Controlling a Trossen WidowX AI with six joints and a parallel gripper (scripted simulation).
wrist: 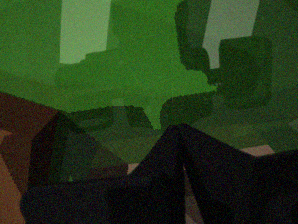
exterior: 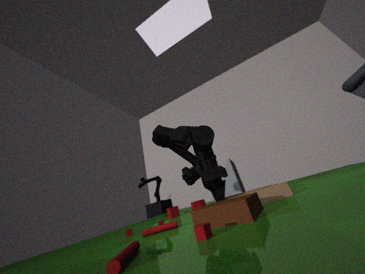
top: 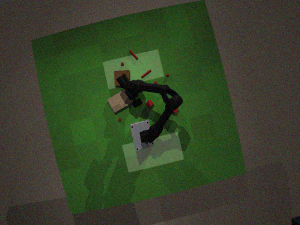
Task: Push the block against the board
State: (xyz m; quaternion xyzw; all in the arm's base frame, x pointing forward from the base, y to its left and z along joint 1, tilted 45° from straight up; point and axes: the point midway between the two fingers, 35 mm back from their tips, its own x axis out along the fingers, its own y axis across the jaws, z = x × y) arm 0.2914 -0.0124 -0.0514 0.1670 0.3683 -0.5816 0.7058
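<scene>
The brown square block (top: 124, 73) (exterior: 227, 213) lies flat on the green floor, and it also shows at the left edge of the wrist view (wrist: 15, 150). The tan board (top: 117, 103) (exterior: 275, 191) lies flat just beside it, turned at an angle to the block. My gripper (top: 120, 81) (exterior: 218, 196) (wrist: 178, 132) is shut and empty. Its tip is down low at the block's side that faces the board, between the two parts. My arm hides whether block and board touch.
Red pegs (top: 133, 54) (top: 146, 73) (exterior: 123, 258) and small red cubes (top: 149, 103) (top: 119, 120) (exterior: 203, 231) lie scattered around the block. My white base plate (top: 138, 131) is behind the board. Two pale rectangles (top: 150, 62) (top: 167, 156) mark the floor.
</scene>
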